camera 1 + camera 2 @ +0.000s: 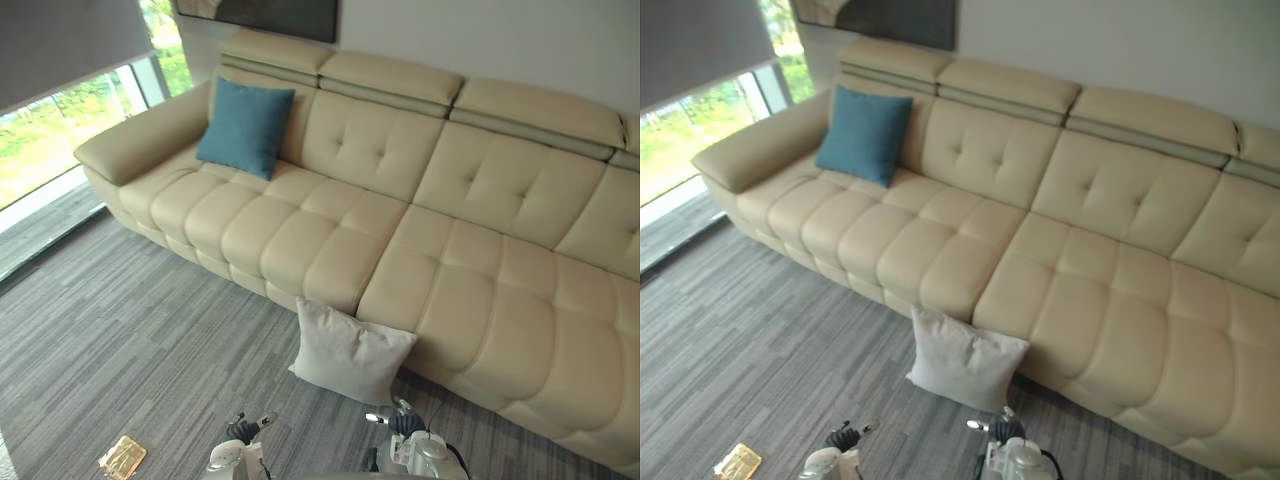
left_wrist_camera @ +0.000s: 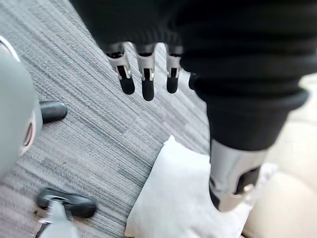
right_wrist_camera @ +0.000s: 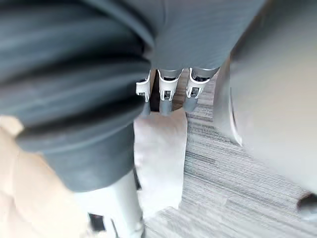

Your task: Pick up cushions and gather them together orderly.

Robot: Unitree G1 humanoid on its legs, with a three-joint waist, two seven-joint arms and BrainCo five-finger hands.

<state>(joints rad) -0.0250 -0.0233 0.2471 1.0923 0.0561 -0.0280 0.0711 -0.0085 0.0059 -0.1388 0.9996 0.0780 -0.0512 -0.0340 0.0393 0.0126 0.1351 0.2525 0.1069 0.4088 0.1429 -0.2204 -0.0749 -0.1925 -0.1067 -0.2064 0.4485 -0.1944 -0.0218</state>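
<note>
Left eye view: a cream sofa (image 1: 330, 230) runs across the room on a grey striped floor (image 1: 120, 340). The blue cushion (image 1: 245, 125) stands upright on the seat at the sofa's left end. It leans on the backrest, next to the armrest. The white cushion (image 1: 350, 352) is on the floor, tilted against the sofa's front below the middle seats, well apart from the blue one. The left hand (image 1: 243, 430) and right hand (image 1: 400, 420) show at the bottom edge, low over the floor. The right hand is just beside the white cushion's lower corner and the left is a little further off. A small gold item (image 1: 122, 457) lies on the floor to the robot's left.

Right eye view: the layout is the same, with the blue cushion on the seat and the white cushion propped at the sofa's foot, between the two hands and the sofa.

Left wrist view: the left hand's fingers (image 2: 147, 82) are straight and side by side, and its thumb (image 2: 233, 181) is held well apart. It holds nothing. The white cushion lies past them on the floor, against the sofa's edge.

Right wrist view: the right hand's fingers (image 3: 166, 91) are likewise straight in a row, its thumb (image 3: 119, 208) is apart, and it holds nothing. The white cushion shows beyond the fingertips, with the sofa beside it.
</note>
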